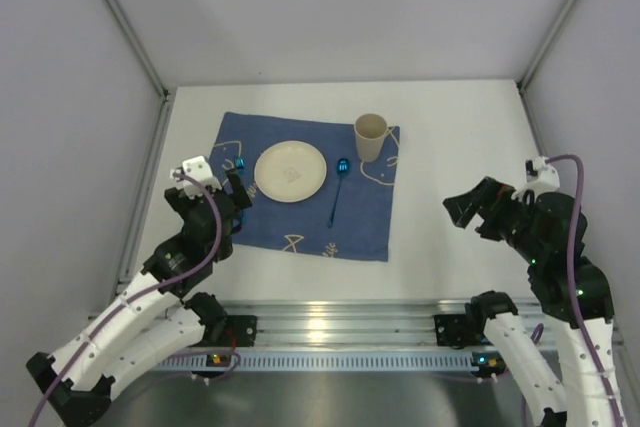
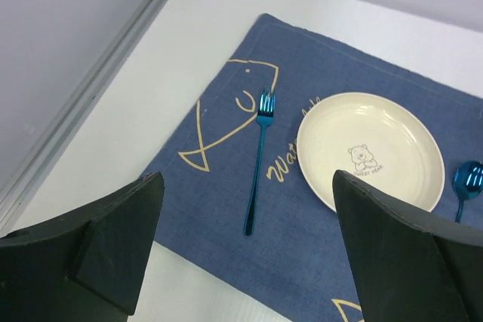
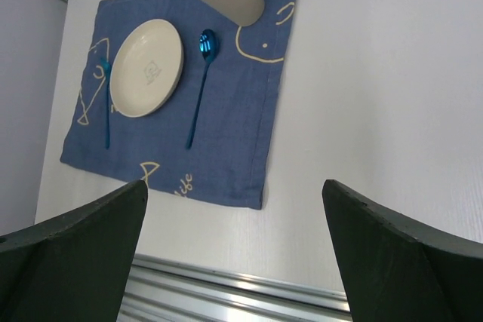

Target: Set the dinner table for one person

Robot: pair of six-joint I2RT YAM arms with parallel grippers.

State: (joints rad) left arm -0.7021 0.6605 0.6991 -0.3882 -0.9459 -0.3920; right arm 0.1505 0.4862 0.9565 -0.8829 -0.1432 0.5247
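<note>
On the white dinner table [image 1: 455, 137], rail at near edge: blue fish-print mat [image 1: 300, 222] with cream plate [image 1: 290, 171], fork [image 2: 258, 160] just left, spoon [image 1: 338, 192] just right, cup [image 1: 371, 136] at far-right corner. Left gripper [image 1: 235, 205] over mat's left edge, jaws spread, empty. Right gripper [image 1: 468, 219] well right of mat, jaws spread, empty.

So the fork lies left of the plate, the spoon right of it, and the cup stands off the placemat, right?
No: the cup stands on the placemat, at its far right corner, as the top external view shows. The rest holds.
</note>
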